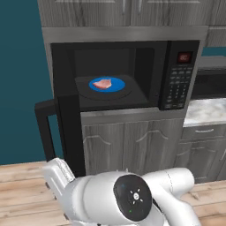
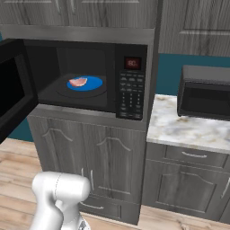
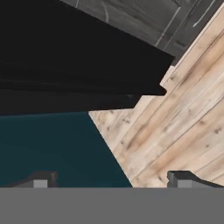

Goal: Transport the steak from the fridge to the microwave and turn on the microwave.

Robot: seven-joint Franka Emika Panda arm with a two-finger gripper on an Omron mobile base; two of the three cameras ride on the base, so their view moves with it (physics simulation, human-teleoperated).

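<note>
The tool [image 3: 112,179] shows in the hand view as two small dark grey tips standing wide apart, with nothing between them; past them lie pale wood-plank floor [image 3: 183,113], a flat teal wall [image 3: 48,148] and the broad matte black slab of the microwave door [image 3: 74,65]. In both base views the microwave [image 1: 178,75] is a wide black box set into grey wood-grain cabinets [image 1: 132,145], its door swung fully open to the left. Inside, the steak [image 1: 102,83], a small flat pink-red slab with paler marbling, lies on a round blue plate [image 1: 115,85] near the middle of the dark round turntable [image 1: 88,93]. The keypad panel on the microwave's right side carries rows of small buttons under a little red display [image 1: 184,57]. To the right, a marbled white-and-tan surface [image 2: 179,128] carries a boxy dark grey toaster oven [image 2: 204,92] toward its back edge. The cabinet doors below have arched panels and slim metal handles.
</note>
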